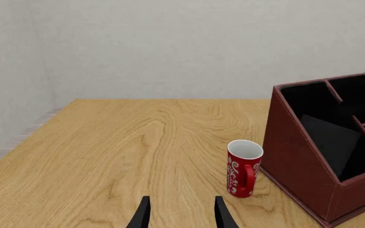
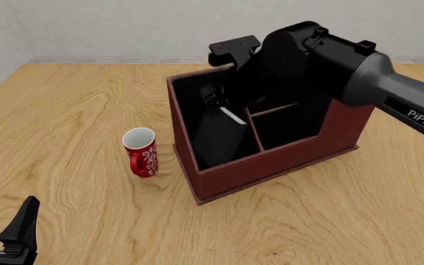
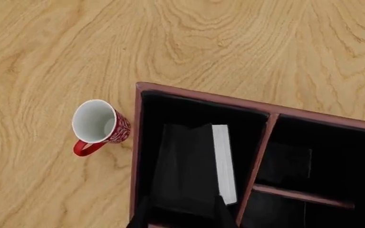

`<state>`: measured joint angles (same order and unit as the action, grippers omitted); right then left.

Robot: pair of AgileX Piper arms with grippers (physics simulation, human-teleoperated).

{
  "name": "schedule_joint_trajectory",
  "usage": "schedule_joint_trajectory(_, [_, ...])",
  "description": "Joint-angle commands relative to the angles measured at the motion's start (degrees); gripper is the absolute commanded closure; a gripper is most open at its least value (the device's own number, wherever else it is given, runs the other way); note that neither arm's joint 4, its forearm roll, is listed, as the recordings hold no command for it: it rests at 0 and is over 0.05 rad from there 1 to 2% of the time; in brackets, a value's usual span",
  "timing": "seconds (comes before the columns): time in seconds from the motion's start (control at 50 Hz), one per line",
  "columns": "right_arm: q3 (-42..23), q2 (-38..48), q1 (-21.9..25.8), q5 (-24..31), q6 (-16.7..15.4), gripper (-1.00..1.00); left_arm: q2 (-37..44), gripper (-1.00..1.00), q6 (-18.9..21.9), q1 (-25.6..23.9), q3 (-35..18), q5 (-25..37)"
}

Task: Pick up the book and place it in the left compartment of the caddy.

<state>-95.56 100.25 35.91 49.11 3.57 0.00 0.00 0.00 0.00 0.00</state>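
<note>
Black book leans inside the left compartment of the caddy. Right tool spread around it; left tool spread, empty, nearer than the caddy.

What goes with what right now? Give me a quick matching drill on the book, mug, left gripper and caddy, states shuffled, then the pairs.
Things:
1. book
2. red mug
3. left gripper
4. caddy

States:
A. upright on the table beside the caddy
B. open, low over bare table, holding nothing
C. leaning inside the left compartment
D. standing on the table under the right arm

Pairs: 1-C, 2-A, 3-B, 4-D
</note>
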Motion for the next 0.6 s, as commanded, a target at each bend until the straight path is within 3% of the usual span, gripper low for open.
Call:
schedule_joint_trajectory(0.02, [-0.96,-2.53,-0.28,2.57,-1.25,-1.0,0.0,-1.0,0.0,0.0,0.0,0.0])
schedule_joint_trajectory(0.32, [-0.97,-6.51,-0.11,5.01,-1.89,-1.0,0.0,-1.0,0.0,0.0,0.0,0.0])
schedule_joint_trajectory(0.6, [3.14,-12.33,0.84,4.65,-1.89,-1.0,0.0,-1.0,0.0,0.0,0.0,0.0])
